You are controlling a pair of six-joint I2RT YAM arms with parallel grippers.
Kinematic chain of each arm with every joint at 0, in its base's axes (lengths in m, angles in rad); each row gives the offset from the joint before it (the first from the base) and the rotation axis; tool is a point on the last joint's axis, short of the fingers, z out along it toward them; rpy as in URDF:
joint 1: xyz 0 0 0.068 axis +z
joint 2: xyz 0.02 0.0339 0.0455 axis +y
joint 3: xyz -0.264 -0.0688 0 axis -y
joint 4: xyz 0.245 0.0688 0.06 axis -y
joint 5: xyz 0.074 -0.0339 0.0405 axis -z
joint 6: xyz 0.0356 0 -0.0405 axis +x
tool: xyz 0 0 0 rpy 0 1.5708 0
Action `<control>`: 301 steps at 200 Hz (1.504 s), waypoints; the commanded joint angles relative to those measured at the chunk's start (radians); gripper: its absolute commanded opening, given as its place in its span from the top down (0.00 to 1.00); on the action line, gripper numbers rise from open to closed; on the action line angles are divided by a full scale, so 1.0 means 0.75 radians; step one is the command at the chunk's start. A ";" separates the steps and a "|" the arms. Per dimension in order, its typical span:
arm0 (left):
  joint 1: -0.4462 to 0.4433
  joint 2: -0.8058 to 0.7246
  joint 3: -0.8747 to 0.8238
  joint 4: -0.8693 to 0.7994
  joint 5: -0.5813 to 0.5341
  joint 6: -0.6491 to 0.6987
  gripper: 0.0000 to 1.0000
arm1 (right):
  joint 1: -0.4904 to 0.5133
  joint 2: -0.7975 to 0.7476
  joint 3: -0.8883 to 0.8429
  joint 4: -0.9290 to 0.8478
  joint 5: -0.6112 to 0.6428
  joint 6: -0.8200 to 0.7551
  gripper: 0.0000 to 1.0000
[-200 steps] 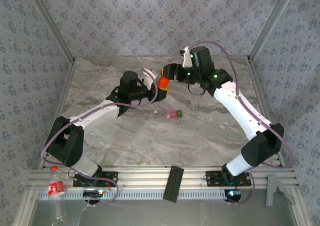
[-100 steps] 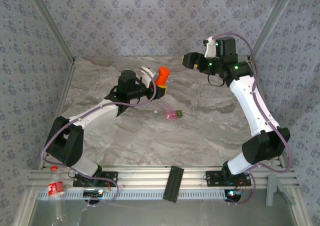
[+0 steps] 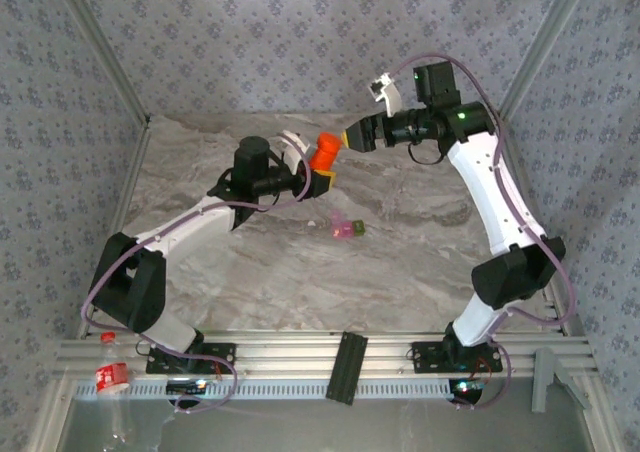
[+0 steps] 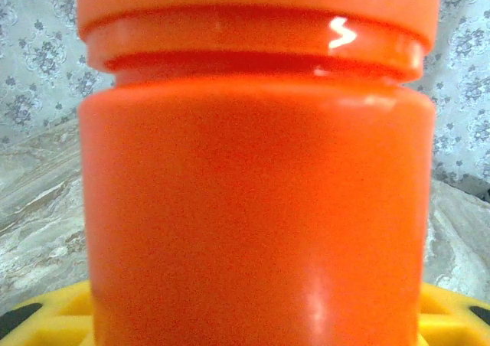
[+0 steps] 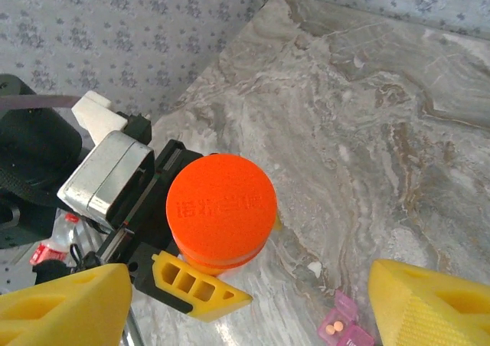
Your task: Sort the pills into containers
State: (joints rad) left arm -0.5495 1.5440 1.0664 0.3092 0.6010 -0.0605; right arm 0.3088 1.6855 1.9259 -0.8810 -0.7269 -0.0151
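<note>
— Containers (image 3: 346,229): where do they lie?
— On the marble bench (image 3: 420,262), about midway across and apart from both arms: a pink compartment joined to a green one. The right wrist camera catches them at its bottom edge, and there two small orange pills (image 5: 330,328) lie in the pink part.
— And beyond them?
— The left pincer (image 3: 310,165), reaching in from the left. It is clamped on the orange bottle (image 3: 323,152), low on its body, with a yellow finger (image 5: 226,296) against the base. The bottle has its cap on and leans a little to the right in the top view. The left wrist camera looks straight at its orange wall, with yellow pads (image 4: 65,311) at the bottom corners.
— Does the bottle rest on the bench?
— No; it is held up above it by the pincer.
— And farther back?
— The right pincer (image 3: 352,136), just beside the cap on its right, aimed at it. Its jaws stand wide apart and hold nothing; in its own camera the two yellow fingers (image 5: 65,304) sit either side of the round cap, clear of it.
— Behind that?
— The patterned wall (image 3: 300,42).
</note>
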 commanded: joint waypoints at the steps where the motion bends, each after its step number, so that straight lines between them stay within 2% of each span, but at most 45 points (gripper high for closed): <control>1: 0.007 -0.051 0.061 0.003 0.063 0.027 1.00 | 0.026 0.054 0.083 -0.098 -0.048 -0.079 0.17; 129: 0.007 -0.054 0.066 -0.016 0.085 0.027 1.00 | 0.074 0.187 0.152 -0.050 -0.144 -0.019 0.20; 193: 0.008 -0.058 0.067 -0.014 0.084 0.027 1.00 | 0.086 0.206 0.154 -0.051 -0.166 -0.015 0.26; 209: 0.008 -0.056 0.067 -0.013 0.084 0.027 1.00 | 0.087 0.209 0.154 -0.054 -0.169 -0.015 0.30; 251: 0.007 -0.062 0.065 -0.011 0.077 0.026 1.00 | 0.101 0.206 0.136 -0.059 -0.169 -0.020 0.59; 278: 0.007 -0.070 0.055 0.020 0.042 0.010 1.00 | 0.131 0.166 0.026 0.031 -0.081 0.071 0.63; 301: 0.004 -0.074 0.051 0.058 -0.011 -0.006 1.00 | 0.161 0.129 -0.109 0.169 0.043 0.252 0.67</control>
State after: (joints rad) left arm -0.5392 1.5425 1.0710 0.2565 0.6315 -0.0612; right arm 0.3889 1.8072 1.9381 -0.8322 -0.8074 0.0288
